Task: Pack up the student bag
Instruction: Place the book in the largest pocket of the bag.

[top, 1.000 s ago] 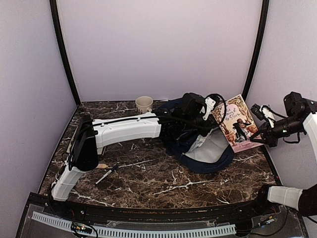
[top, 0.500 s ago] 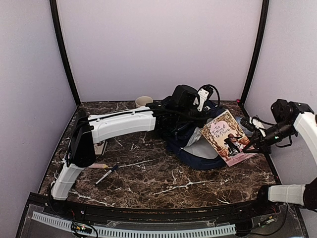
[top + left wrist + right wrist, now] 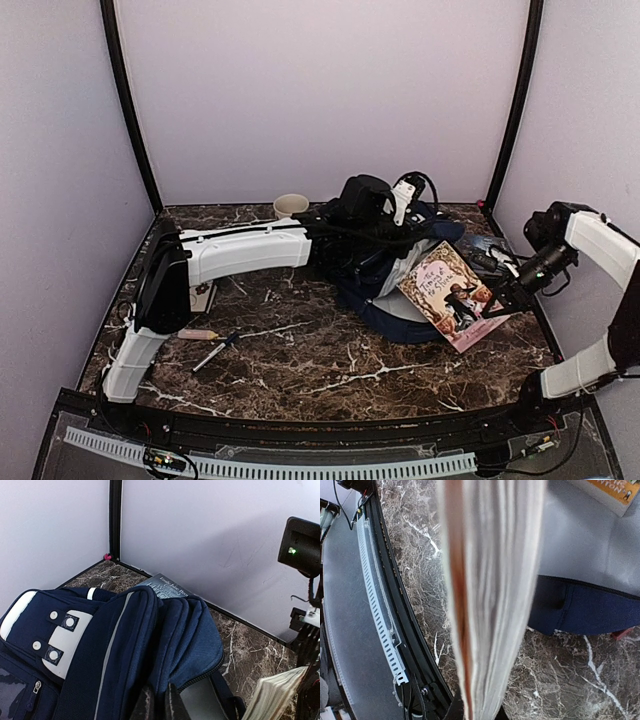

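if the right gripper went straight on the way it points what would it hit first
Probably the student bag: the right gripper, shut on the pink book, points toward its open grey-lined mouth, book edge leading; depth is unclear.

Left arm (image 3: 250, 255) white-shelled, black joints (image 3: 165, 290), black cable (image 3: 260, 231); left claw (image 3: 159, 707) dark.

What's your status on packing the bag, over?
Left gripper shut on student bag rim. Right gripper shut on pink book, tilted at the mouth. Nothing seen blocking it.
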You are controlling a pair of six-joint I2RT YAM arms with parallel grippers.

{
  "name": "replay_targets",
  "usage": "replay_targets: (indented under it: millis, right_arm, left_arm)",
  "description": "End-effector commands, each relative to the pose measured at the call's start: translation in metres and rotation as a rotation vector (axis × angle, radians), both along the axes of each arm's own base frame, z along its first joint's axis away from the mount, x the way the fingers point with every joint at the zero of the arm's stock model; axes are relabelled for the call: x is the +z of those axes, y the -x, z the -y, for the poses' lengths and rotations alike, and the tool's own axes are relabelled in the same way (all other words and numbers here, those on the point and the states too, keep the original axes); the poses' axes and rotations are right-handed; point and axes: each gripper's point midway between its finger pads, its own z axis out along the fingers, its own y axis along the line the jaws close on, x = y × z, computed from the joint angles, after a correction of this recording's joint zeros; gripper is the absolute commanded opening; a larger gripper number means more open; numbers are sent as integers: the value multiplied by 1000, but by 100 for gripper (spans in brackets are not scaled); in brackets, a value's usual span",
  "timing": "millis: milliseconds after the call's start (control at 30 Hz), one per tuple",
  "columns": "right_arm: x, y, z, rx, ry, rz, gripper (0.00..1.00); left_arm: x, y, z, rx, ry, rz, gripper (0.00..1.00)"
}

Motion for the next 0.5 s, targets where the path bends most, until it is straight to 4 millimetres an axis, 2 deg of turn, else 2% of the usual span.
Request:
replay_targets:
  millis: [0,167,267,367,467]
  right_arm:
    - [-11,2,0,-5,7,-76,0]
    - [-26,11,-4,12,10,-164,0]
    - [-35,8,-2,-13,21,-242,0]
    - [-43,-1,-2,-62,34,-327,0]
    - [-40,-23,-5,-129,16,-387,0]
  left_arm:
    - [122,-3,-28,35,224,162,0]
    - [124,-5,-31,49,227,184,0]
    - [131,-2,-31,38,263,187,0]
    - [136,2,-29,19,290,180,0]
    - [137,5,-29,13,301,174,0]
